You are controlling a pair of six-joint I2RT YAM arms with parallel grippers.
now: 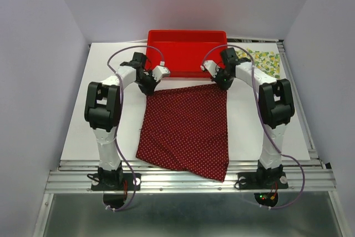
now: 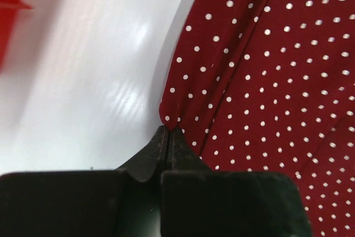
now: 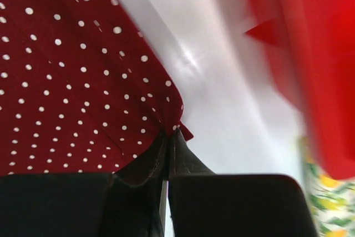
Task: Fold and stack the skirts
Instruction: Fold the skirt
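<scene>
The dark red dotted skirt point(image 1: 186, 129) lies spread on the white table, its near edge hanging over the front rail. My left gripper point(image 1: 148, 88) is shut on its far left corner point(image 2: 169, 116). My right gripper point(image 1: 223, 81) is shut on its far right corner point(image 3: 176, 123). Both corners are pinched between the closed fingertips just above the table. The cream lemon skirt point(image 1: 260, 62) lies flat at the far right, behind my right arm; a strip of it shows in the right wrist view point(image 3: 324, 209).
A red plastic tray point(image 1: 186, 54) stands at the back centre, just beyond both grippers; it also shows in the right wrist view point(image 3: 310, 54) and the left wrist view point(image 2: 10, 20). White table surface point(image 1: 83, 131) lies left and right of the skirt.
</scene>
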